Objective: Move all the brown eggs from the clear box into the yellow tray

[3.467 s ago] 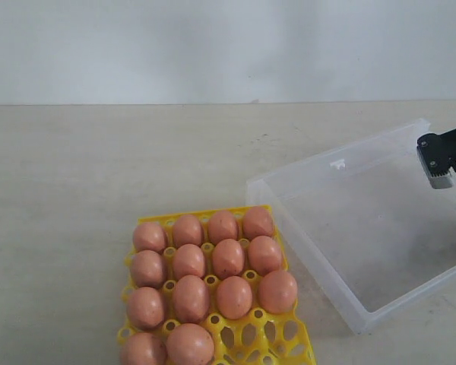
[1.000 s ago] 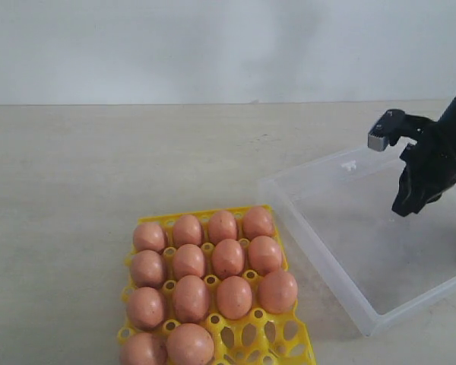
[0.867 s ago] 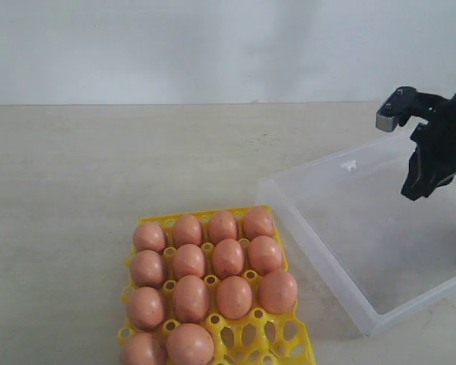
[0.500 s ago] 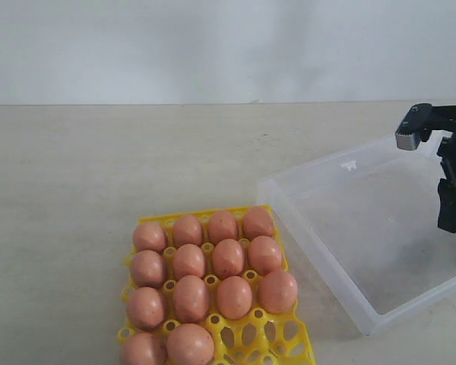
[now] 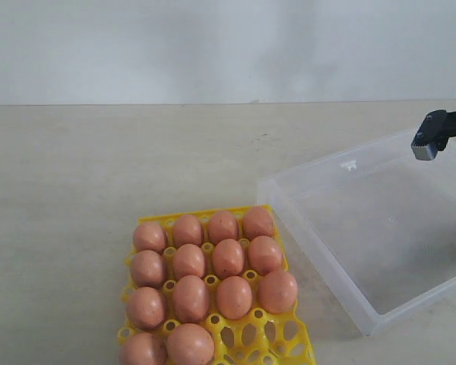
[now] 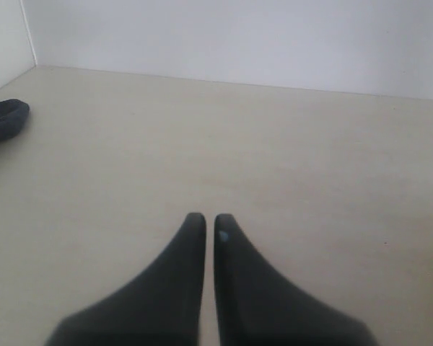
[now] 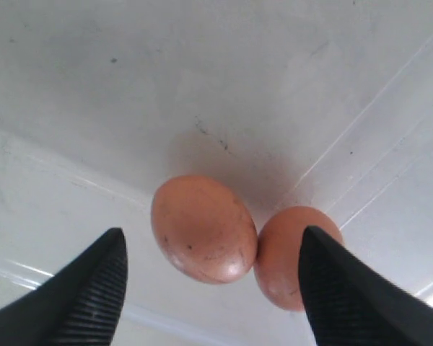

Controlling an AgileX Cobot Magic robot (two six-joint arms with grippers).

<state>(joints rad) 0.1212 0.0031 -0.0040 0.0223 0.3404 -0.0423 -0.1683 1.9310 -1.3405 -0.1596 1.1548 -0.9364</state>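
Observation:
Several brown eggs (image 5: 228,258) sit in the yellow tray (image 5: 267,339) at the front of the exterior view. The clear box (image 5: 319,251) lies to its right. My right gripper (image 5: 446,173) hangs over the box's far right end, half cut off by the picture's edge. In the right wrist view the right gripper (image 7: 213,233) is open, with two brown eggs on the box floor (image 7: 130,108) below it. One egg (image 7: 202,229) lies between the fingers and the other egg (image 7: 285,256) touches it, partly behind one finger (image 7: 346,288). My left gripper (image 6: 208,220) is shut and empty over bare table.
The tray's front right sockets hold no eggs. A dark object (image 6: 3,119) lies on the table far from the left gripper. A pale wall (image 5: 228,46) backs the beige table (image 5: 99,167).
My right arm has come back over the clear box's far right end, and its jaws have opened a little further. The eggs in the tray have not moved.

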